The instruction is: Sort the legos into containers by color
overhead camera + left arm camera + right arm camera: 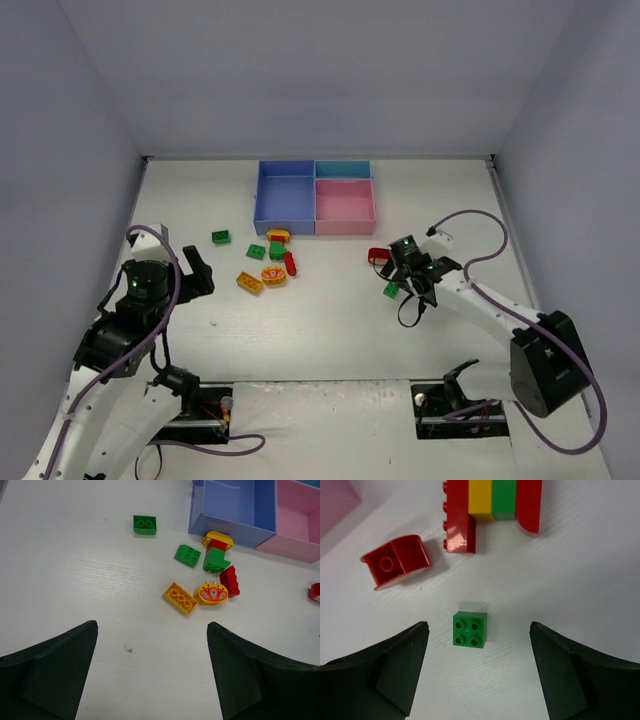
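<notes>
My right gripper (479,626) is open and hovers over a small green four-stud lego (470,629) that lies on the table between its fingers, untouched. Beyond it lie a red rounded lego (397,561) and a red-yellow-green stack (492,507). In the top view the right gripper (400,278) is right of centre, by the green lego (391,290). My left gripper (151,625) is open and empty over bare table, short of a cluster: orange brick (180,597), patterned oval piece (213,592), red piece (230,580), two green bricks (188,555) (144,524) and a small stack (216,550).
The joined trays stand at the back centre: blue (284,197), pink (345,205) and teal (342,169); no legos show in them. White walls close the table at back and sides. Cables loop beside both arms.
</notes>
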### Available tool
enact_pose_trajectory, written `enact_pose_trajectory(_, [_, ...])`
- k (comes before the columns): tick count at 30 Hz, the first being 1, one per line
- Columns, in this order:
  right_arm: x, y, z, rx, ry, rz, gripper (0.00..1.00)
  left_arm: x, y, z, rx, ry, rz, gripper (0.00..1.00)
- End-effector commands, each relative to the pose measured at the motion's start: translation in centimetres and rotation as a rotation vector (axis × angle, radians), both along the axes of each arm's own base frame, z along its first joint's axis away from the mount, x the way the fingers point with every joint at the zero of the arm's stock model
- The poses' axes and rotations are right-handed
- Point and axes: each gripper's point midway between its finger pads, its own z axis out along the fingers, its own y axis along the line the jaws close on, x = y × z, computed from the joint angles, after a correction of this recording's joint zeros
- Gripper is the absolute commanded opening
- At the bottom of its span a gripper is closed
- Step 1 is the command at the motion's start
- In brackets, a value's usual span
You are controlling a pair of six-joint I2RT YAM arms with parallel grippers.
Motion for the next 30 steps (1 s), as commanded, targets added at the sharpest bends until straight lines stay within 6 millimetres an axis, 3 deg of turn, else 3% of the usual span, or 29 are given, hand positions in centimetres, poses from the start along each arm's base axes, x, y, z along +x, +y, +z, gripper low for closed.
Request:
enact_pose_trajectory(1, [0.4, -0.1, -0.6, -0.004, -0.007, -0.136, 0.77, -0.2, 0.1, 0.8, -0.009, -0.016, 0.011, 0.83])
enact_pose_trajectory(5, [-0.1, 1.0, -2.3, -0.008, 0.046, -0.126, 0.74, -0.6, 0.5, 0.6, -0.004, -0.009, 0.019, 0.83])
enact_pose_trajectory(13, [-0.8, 1.1, -5.1, -0.033, 0.098, -0.114, 0.68, -0.9, 0.4, 0.2, -0.012, -0.001, 0.016, 0.84])
enact_pose_trajectory(19, [-0.3, 1.3, -6.1, -0.082, 0.125, -0.086, 0.52, -0.8, 0.2, 0.0, -0.022, 0.006, 0.014, 0.83])
enact_pose_trajectory(21, [0.2, 2.3, -5.3, -0.091, 0.105, -0.038, 0.28, -0.9, 0.2, 0.2, -0.025, 0.002, 0.013, 0.84])
enact_pose_trajectory(22, [0.5, 2.7, -4.5, -0.120, 0.081, 0.006, 0.11, -0.8, 0.2, 0.4, -0.026, -0.004, 0.014, 0.83])
enact_pose_trajectory(23, [0.9, 3.3, -3.8, -0.126, 0.062, 0.036, 0.05, -0.9, 0.3, 0.4, -0.023, -0.004, 0.014, 0.84])
enact_pose_trajectory(26, [2.8, 6.3, 0.2, -0.113, -0.019, 0.161, 0.00, -0.8, 0.3, 0.7, -0.019, -0.010, 0.013, 0.84])
enact_pose_trajectory(27, [4.1, 7.5, 2.4, -0.093, -0.072, 0.186, 0.00, -0.8, 0.3, 0.5, -0.015, -0.006, 0.013, 0.84])
enact_pose_trajectory(30, [6.7, 9.2, 7.0, -0.127, -0.192, 0.318, 0.00, -0.6, 0.1, -0.1, -0.009, 0.022, 0.007, 0.84])
